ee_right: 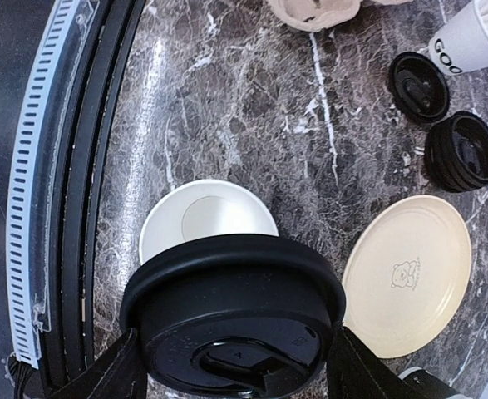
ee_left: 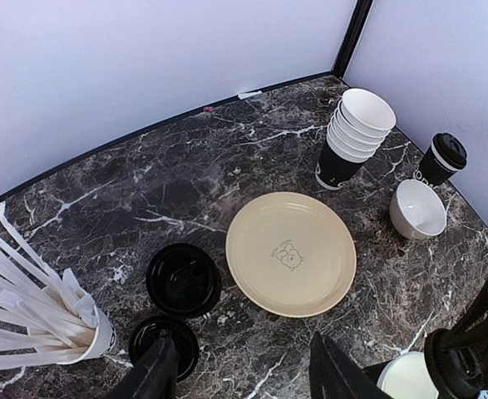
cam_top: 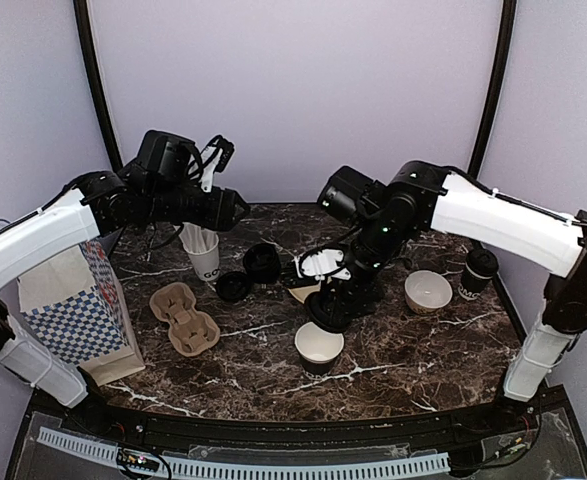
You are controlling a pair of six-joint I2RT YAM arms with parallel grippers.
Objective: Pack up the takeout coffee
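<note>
**Lid meets cup:** The right gripper clamps a black lid by its rim, a finger pressed to each side. It holds the lid over an open cup, whose white inside shows beneath in the right wrist view. The cup stands on the marble table near its front edge. There a black rail and a white slotted strip run down the left of the frame, with bare marble between cup and rail.

The left gripper hangs released at lower centre of its wrist view, fingers apart with nothing between them. It is above a loose lid and a stack of lids, which lie just beside a cup of straws. A cream plate fills mid-frame, and open marble stretches behind it to the back wall. At upper right a stack of cups stands near the corner, with a lidded cup and a white bowl along the right edge.

In the overhead view a cardboard carrier and a checked paper bag sit at lower left, well apart from the open cup.
</note>
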